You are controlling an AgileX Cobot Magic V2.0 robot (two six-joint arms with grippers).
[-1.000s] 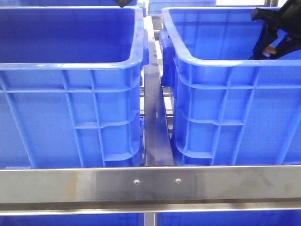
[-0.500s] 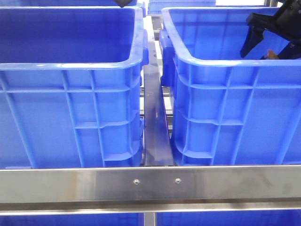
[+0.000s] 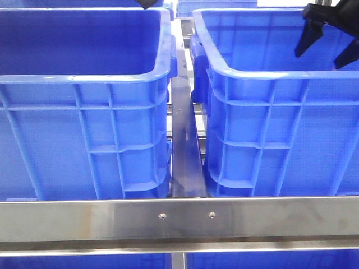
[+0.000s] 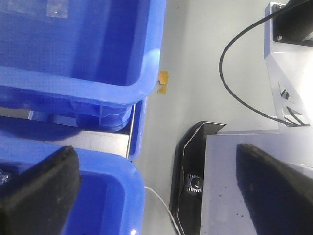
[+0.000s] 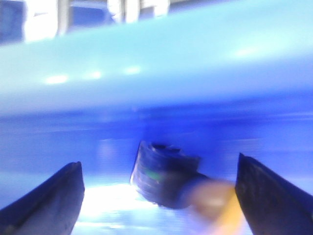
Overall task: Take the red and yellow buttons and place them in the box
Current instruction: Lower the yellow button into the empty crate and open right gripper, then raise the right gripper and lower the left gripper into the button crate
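Note:
My right gripper (image 3: 322,55) hangs open over the far right of the right blue box (image 3: 263,74), with nothing between its fingers. In the right wrist view a blurred yellow button (image 5: 176,183), dark body with a yellow cap, lies loose inside the box between the spread fingers of the right gripper (image 5: 157,208). No red button is in view. My left gripper (image 4: 159,196) is open and empty, over the corner of a blue box (image 4: 117,196) and the floor. Only its tip (image 3: 147,3) shows in the front view.
A second blue box (image 3: 84,75) stands on the left, with a steel bar (image 3: 183,140) between the two. A steel rail (image 3: 179,218) crosses in front. The left wrist view shows a grey cabinet (image 4: 230,186), a black cable (image 4: 234,93) and a yellow scrap (image 4: 163,81) on the floor.
My right gripper has opened and risen from inside the right box. The yellow button it held has left its fingers. The left arm has not moved.

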